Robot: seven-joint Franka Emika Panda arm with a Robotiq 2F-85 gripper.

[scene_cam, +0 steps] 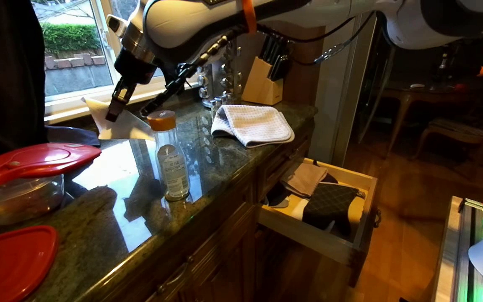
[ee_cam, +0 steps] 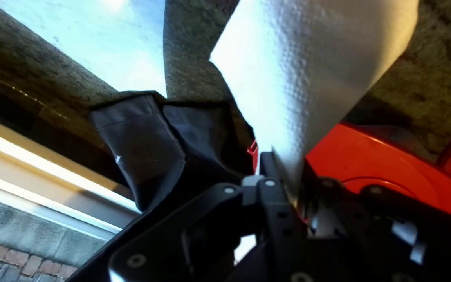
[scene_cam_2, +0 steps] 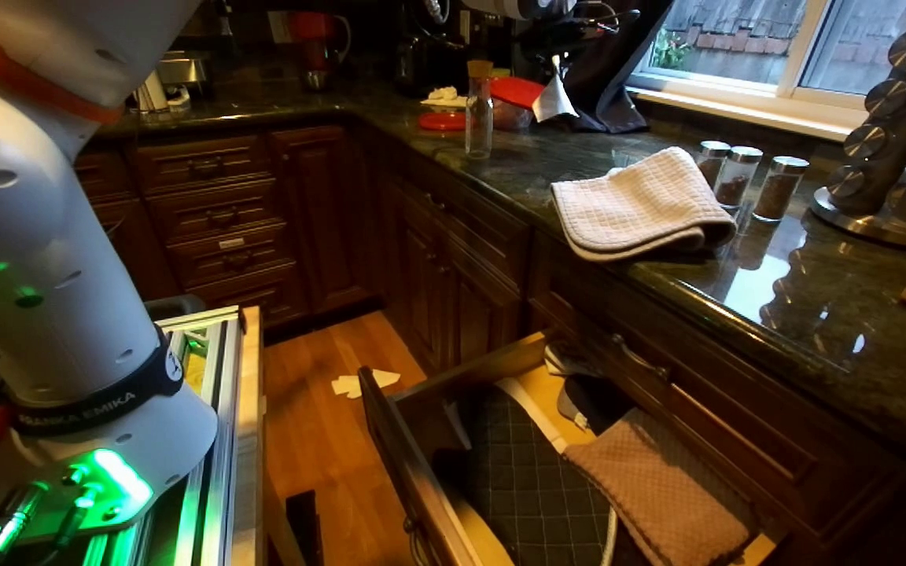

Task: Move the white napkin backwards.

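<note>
The white napkin (ee_cam: 307, 70) hangs folded from my gripper (ee_cam: 288, 168) in the wrist view, spreading out from between the fingertips. My gripper is shut on its upper part. In an exterior view the napkin (scene_cam: 136, 128) hangs by the window, with the fingertips (scene_cam: 113, 115) pinching it. It also shows as a small white piece (scene_cam_2: 554, 102) in an exterior view, near the dark cloth. I cannot tell whether its lower edge touches the counter. Part of the napkin is hidden between the fingers.
A glass bottle (scene_cam: 173, 167) stands near the counter edge. A red-lidded container (scene_cam: 44, 157) and red lid (scene_cam: 11, 264) lie left. A rumpled white cloth (scene_cam: 252, 123), knife block (scene_cam: 262, 84) and spice jars (scene_cam_2: 779, 189) are further along. A drawer (scene_cam: 308, 235) stands open below.
</note>
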